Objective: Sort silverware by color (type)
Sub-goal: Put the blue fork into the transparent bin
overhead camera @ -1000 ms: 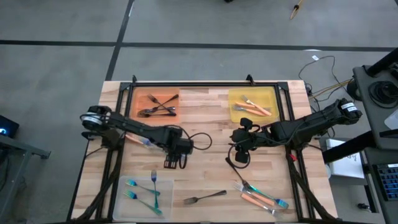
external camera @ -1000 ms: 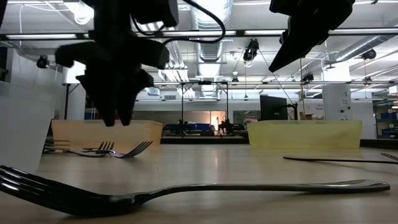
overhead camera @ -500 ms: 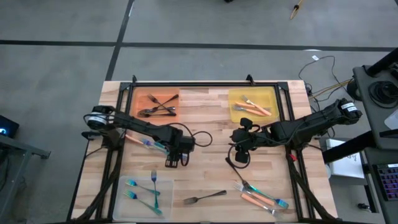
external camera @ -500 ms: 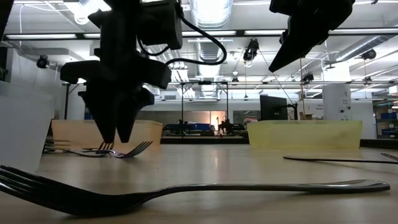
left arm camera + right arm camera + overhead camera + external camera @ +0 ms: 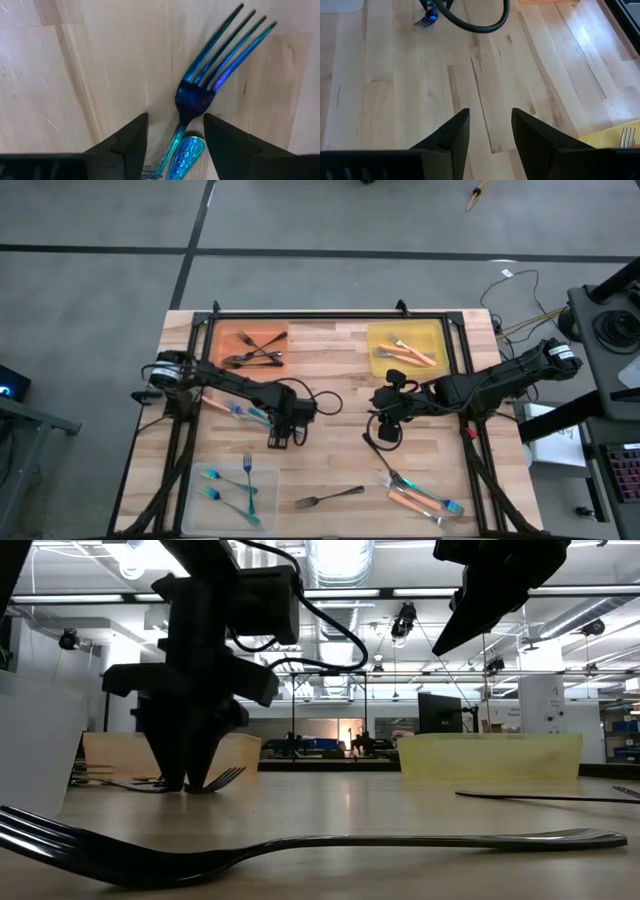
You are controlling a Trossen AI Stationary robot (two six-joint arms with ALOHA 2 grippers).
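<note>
Blue fork (image 5: 200, 95) flat on tabletop (image 5: 75, 75) — thin, stiff, judged slippery; neck straddled by open left jaws, not yet gripped.

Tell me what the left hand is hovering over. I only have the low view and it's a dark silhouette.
Observer: The left wrist view shows a blue fork lying flat on the table, its neck between the left hand's fingers.
Operator: Gripped?
Observer: Not yet. Bare wood shows to the left of the neck and a second blue handle to its right, so the fingers are open and not touching it.
Operator: Where's the right hand?
Observer: In the high view the right hand waits over bare wood right of the table's centre. Its wrist view shows its fingers open with nothing between them.
</note>
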